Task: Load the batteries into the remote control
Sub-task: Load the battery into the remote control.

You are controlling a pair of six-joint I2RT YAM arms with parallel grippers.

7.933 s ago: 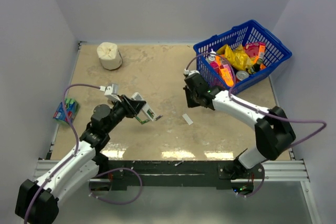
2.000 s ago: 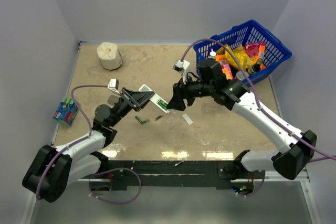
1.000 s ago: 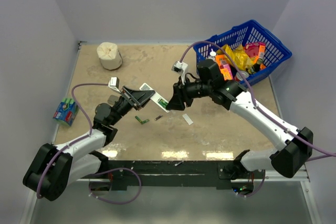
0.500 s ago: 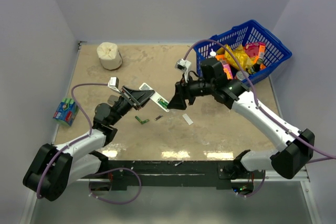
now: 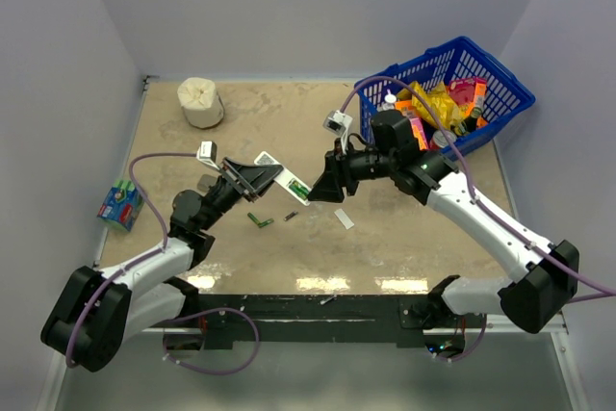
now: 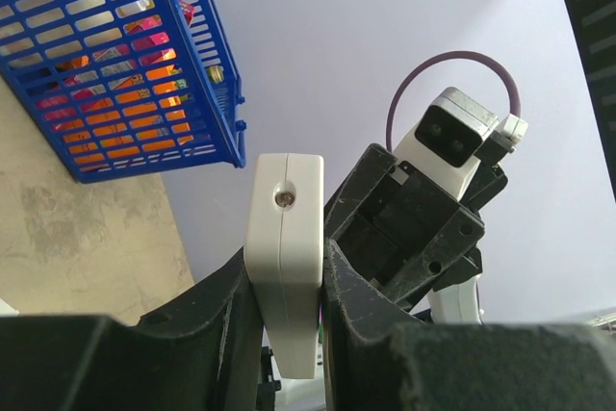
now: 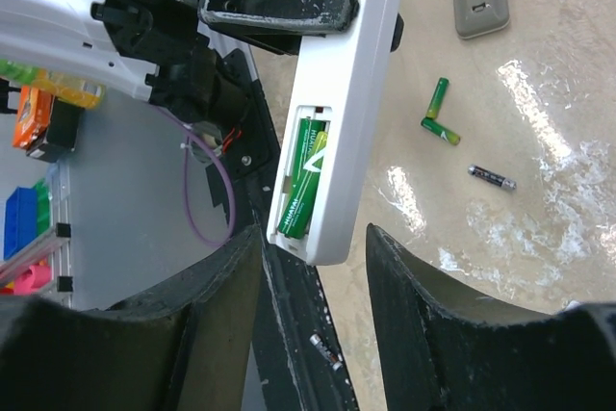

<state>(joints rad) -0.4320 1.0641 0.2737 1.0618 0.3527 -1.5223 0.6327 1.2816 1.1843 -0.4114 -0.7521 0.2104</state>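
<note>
The white remote control (image 5: 287, 180) is held off the table, my left gripper (image 5: 258, 178) shut on its sides (image 6: 284, 228). Its back is open, and two green batteries lie in the compartment. My right gripper (image 7: 313, 267) is open, its fingers on either side of the remote's open end (image 7: 337, 113) with gaps on both sides, nothing held. Two loose green batteries (image 7: 438, 117) and a dark one (image 7: 491, 177) lie on the table below (image 5: 258, 221). The white back cover (image 5: 344, 219) lies flat near them.
A blue basket (image 5: 500, 69) full of packets stands at the back right. A white paper roll (image 5: 200, 101) is at the back left, and a wrapped block of green cells (image 5: 119, 203) lies by the left edge. A small dark battery (image 7: 325, 351) rests on the front rail.
My right gripper has moved up and to the left to the remote's end, and its jaws have opened from nearly shut. The left arm has lifted the remote higher.
</note>
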